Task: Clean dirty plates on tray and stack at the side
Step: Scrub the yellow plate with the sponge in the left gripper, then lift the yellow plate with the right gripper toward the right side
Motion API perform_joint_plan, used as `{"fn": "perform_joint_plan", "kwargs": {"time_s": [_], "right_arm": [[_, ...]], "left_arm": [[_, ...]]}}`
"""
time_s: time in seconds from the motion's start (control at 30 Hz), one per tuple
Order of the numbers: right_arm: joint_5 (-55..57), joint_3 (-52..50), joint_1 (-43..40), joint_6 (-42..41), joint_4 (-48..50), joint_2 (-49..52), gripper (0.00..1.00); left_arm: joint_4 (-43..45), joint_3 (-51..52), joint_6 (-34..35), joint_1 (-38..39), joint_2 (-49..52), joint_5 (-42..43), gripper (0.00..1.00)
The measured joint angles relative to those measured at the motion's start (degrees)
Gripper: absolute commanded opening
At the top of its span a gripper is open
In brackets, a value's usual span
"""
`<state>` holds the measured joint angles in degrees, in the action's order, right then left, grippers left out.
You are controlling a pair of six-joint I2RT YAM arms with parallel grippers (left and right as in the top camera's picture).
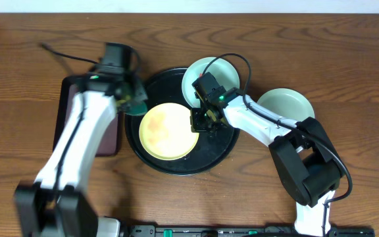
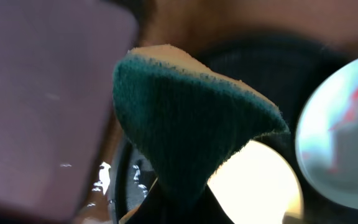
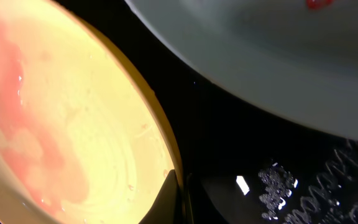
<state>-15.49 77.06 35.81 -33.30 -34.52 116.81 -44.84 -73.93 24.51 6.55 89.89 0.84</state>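
The yellow plate (image 1: 168, 130) is lying in the tray (image 1: 179, 166), a little left of its middle, and is carrying a pink film across its face. The right fingers (image 1: 201, 122) are gripping its right rim. In the right wrist view one dark tip is sitting over that edge, so they appear to be pinching it to steady it. The far mint plate (image 1: 210, 74) is resting partly on the tray's far right rim, with red smears showing. The other mint plate (image 1: 285, 105) is sitting on the table (image 1: 347, 52) right of the tray, apart from it. The left fingers (image 1: 129, 93) are clamping a green-and-yellow sponge (image 2: 191, 137) and hovering over the tray's far left edge, beside the maroon tray (image 1: 68, 99). The main risk is lying in the pinch. Wet-looking, glossy plastic held by a thin edge is likely to be slipping or pivoting once the sponge is pressing down. A skidding plate could be knocking the far mint plate off its perch. Pressing too near the left edge could also be tipping the yellow plate against the pinch.
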Motion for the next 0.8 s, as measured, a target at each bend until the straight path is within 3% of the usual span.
{"fn": "perform_joint_plan", "kwargs": {"time_s": [0.1,0.27,0.53,0.8], "right_arm": [[0.33,1.14,0.02,1.36,-1.66,0.31,0.01],[4.11,5.11,0.90,4.81,-6.43,0.96,0.01],[21.03,14.10,5.38,9.60,-15.87,0.42,0.01],[44.17,15.28,11.39,14.12,-17.51,-9.40,0.01]], "left_arm": [[-3.54,-0.94,-1.42,-3.21,-4.20,-0.48,0.07],[-5.57,-0.28,-2.49,-8.63,-2.89,-1.01,0.07],[-5.99,0.61,-2.62,-11.28,-0.85,-1.25,0.08],[-5.97,0.63,-3.15,-11.28,0.50,-1.22,0.07]]}}
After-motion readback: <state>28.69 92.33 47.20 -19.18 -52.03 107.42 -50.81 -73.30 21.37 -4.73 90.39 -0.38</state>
